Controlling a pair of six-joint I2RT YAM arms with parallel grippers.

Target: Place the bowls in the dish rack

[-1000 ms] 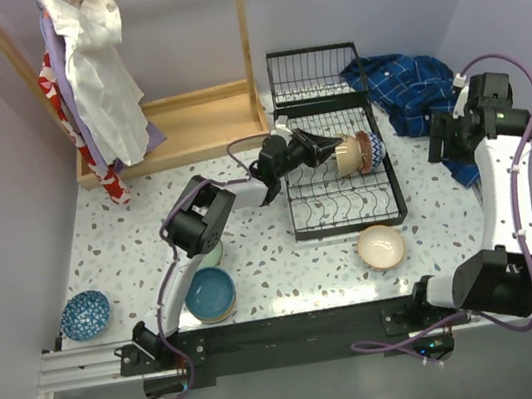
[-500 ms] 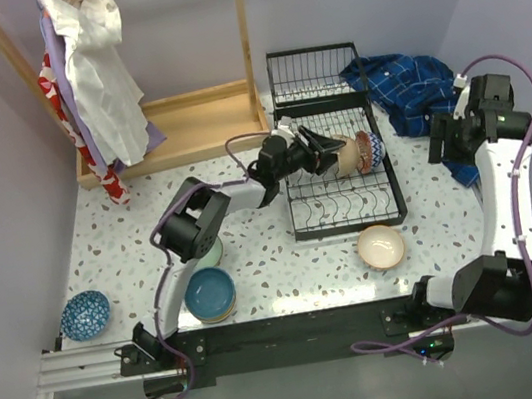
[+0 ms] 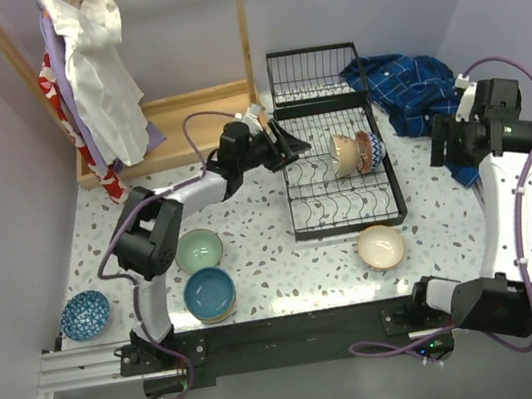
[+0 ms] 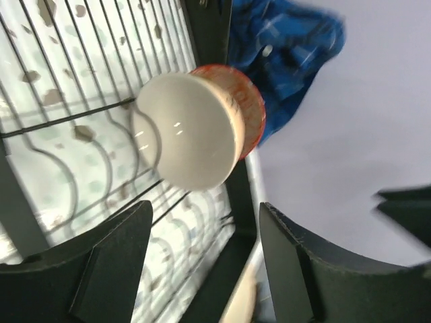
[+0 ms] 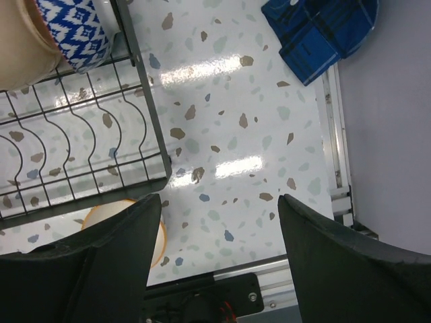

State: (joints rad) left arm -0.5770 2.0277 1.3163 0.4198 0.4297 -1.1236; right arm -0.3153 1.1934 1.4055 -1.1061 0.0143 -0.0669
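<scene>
Dark blue and speckled, a small round ceramic bowl (image 3: 85, 315) is sitting upright at the far left of the speckled white terrazzo table (image 3: 264, 250), near the front edge. Behind it, a wooden-framed clothes stand (image 3: 178, 122) is holding hanging white and red garments. Moving right, a pale green round bowl (image 3: 198, 250) is resting upright. Just in front of it, a teal blue round bowl (image 3: 209, 294) is sitting on the table.

Your left gripper (image 3: 296, 144) is hovering at the left edge of the black wire rectangular dish rack (image 3: 344, 209), pointing into it. In the left wrist view, this gripper (image 4: 202, 208) is standing well open with nothing between its fingers.

Inside the rack, a beige round bowl (image 3: 345, 154) is standing on its edge among the curved prongs. A red-orange patterned round bowl (image 3: 369, 150) is standing on edge close against its right side. In front of the rack, a pale beige bowl with a yellowish rim (image 3: 381, 246) is sitting upright on the table.

Further right, a crumpled blue plaid cloth (image 3: 400, 87) is lying beside the rack's far corner. Your right gripper (image 3: 444, 143) is hanging above the table right of the rack. In the right wrist view, it (image 5: 217, 202) is spread wide and gripping nothing.
</scene>
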